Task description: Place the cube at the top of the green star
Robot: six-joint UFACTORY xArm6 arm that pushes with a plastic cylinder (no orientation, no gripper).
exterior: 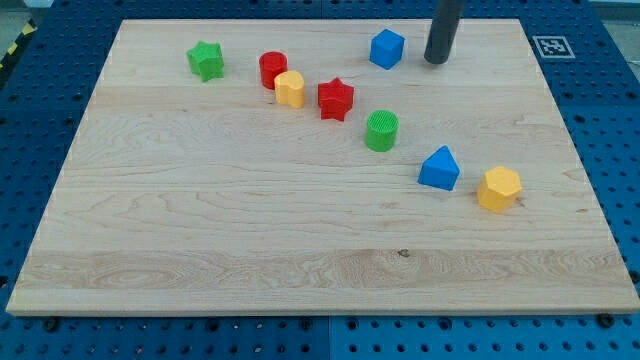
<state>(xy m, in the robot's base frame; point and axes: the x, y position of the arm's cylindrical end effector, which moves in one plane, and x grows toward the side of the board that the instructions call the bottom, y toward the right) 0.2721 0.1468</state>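
You're looking down on the wooden board (300,230) from the one camera, and my tip (436,60) is standing near the view's top edge, just to the right of the blue cube (387,48), with a thin gap showing between them. There's no gripper on this arm, only the dark rod, so nothing is being clasped or let go.

The cube is sitting well over to the view's right of the green star (206,60), which is resting near the top-left corner of the board. Between those two you're seeing the red cylinder (272,68) touching the yellow heart-shaped block, and a little to their right the red star (336,98) is lying on its own.

Further down the diagonal, the green cylinder (381,131) is standing apart, then the blue triangular block (440,169) and the yellow hexagonal block (499,188) are sitting near each other toward the view's right. A black-and-white marker tag (551,46) is showing at the board's top-right corner.
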